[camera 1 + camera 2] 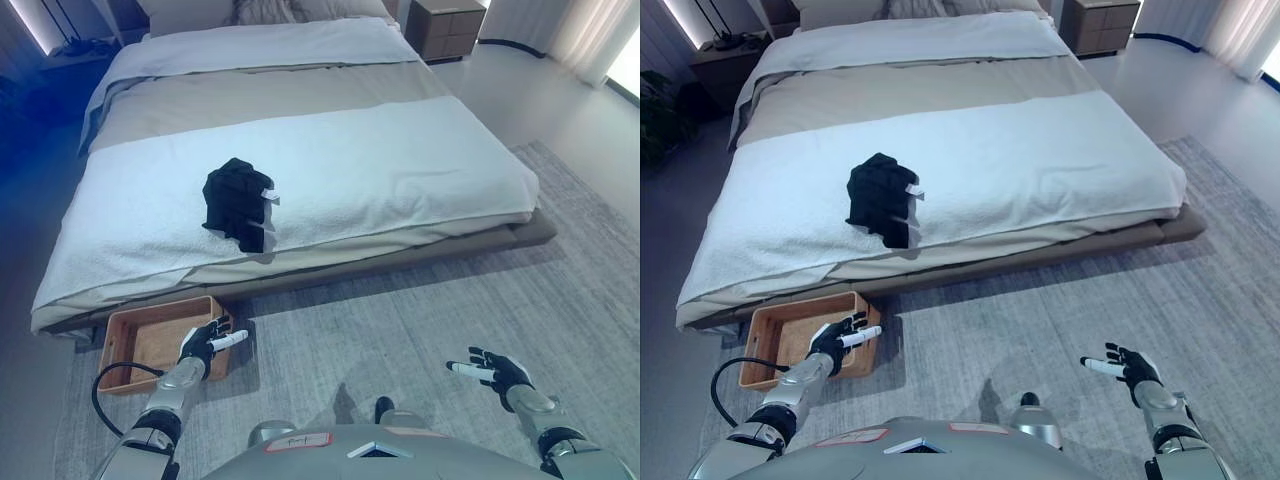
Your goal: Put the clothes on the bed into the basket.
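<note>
A black garment (238, 201) lies crumpled on the white blanket near the foot of the bed (420, 170), a small white tag at its right side. A shallow brown basket (125, 341) stands on the rug by the bed's lower left corner, just in front of the bed edge, and looks empty. My left hand (205, 344) is open, fingers spread, just over the basket's right rim. My right hand (495, 371) is open and empty above the rug at the lower right, far from the garment.
A grey rug (420, 310) covers the floor in front of the bed. A wooden nightstand (446, 27) stands at the bed's far right. Pillows lie at the head of the bed. Curtains hang at the far right.
</note>
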Tool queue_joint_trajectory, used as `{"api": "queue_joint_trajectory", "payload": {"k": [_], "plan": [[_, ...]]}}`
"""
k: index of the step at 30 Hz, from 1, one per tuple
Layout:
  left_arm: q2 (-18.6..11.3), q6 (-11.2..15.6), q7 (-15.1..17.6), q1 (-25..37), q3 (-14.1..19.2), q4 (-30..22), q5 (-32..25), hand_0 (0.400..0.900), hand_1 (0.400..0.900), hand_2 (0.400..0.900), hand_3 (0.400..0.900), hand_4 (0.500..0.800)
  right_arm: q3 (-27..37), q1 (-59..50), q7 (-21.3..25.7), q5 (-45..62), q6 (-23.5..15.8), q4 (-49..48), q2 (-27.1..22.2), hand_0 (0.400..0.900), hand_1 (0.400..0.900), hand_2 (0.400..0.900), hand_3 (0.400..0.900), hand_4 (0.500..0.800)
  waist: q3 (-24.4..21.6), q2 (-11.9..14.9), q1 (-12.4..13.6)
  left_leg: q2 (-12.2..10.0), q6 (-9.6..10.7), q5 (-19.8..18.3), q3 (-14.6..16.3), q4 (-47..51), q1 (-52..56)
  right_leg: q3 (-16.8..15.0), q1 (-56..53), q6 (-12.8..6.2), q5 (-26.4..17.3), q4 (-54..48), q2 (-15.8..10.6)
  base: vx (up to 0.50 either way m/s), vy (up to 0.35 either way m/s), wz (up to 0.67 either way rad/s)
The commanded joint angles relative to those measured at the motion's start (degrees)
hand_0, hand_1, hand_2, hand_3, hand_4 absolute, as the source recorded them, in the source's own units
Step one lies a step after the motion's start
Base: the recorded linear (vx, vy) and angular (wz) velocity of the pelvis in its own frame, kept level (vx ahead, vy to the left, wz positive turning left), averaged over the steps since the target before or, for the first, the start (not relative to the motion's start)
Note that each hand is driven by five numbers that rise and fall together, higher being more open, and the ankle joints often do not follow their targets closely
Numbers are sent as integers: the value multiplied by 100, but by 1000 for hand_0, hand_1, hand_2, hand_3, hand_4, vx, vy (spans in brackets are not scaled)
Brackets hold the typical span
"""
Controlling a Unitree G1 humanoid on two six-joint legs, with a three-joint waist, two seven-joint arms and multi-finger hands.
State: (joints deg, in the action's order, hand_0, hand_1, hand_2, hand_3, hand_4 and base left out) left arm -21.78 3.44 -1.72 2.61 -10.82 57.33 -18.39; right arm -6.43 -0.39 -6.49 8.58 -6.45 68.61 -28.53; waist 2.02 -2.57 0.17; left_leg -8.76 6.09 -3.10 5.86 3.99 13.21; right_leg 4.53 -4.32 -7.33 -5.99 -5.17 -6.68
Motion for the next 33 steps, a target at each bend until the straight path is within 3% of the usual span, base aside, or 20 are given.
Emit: {"api": "queue_joint_trajectory", "payload": {"k": [1,10,20,24,28,31,33], "plan": [[-232,404,147,514,68,-94,-58,900,900,900,900,800,-18,-402,204,158,-308,69,-247,900,900,900,900,800,-239,369,-103,-24,90,128,-140,-201,-422,211,114,-216,83,198,-322,5,0,-5],[-241,422,124,423,85,-271,-82,900,900,900,900,800,-35,-373,179,130,-305,36,-239,900,900,900,900,800,-224,416,-54,-58,109,119,-26,-201,-390,186,150,-219,85,215,-283,5,-9,-8],[-278,410,217,479,131,-263,-110,900,900,900,900,800,46,-318,200,184,-325,-17,-297,900,900,900,900,800,-66,400,-77,-136,118,74,-179,-321,-456,182,314,-160,316,674,-244,10,-17,3],[-357,428,295,590,171,-250,-187,900,900,900,900,800,-6,-341,196,215,-320,-85,-349,900,900,900,900,800,145,454,-122,-221,103,47,-224,-617,-683,8,730,-40,546,1260,-156,-50,-58,-2],[-343,410,312,635,240,-291,-337,900,900,900,900,800,-47,-304,226,218,-330,-34,-349,900,900,900,900,800,258,552,-76,-442,186,34,-301,-1141,-947,4,803,158,671,1358,150,37,-192,-3],[-349,372,344,667,237,-349,-380,900,900,900,900,800,-41,-229,252,329,-362,-115,-380,900,900,900,900,800,390,622,-57,-688,224,229,-588,-1883,-1390,41,671,395,809,1351,461,44,-290,25],[-317,328,345,673,225,-435,-473,900,900,900,900,800,-7,-138,254,375,-367,-197,-408,900,900,900,900,800,506,680,-3,-680,146,581,-919,-2716,-1788,60,496,588,855,1306,620,61,-303,34]]}}
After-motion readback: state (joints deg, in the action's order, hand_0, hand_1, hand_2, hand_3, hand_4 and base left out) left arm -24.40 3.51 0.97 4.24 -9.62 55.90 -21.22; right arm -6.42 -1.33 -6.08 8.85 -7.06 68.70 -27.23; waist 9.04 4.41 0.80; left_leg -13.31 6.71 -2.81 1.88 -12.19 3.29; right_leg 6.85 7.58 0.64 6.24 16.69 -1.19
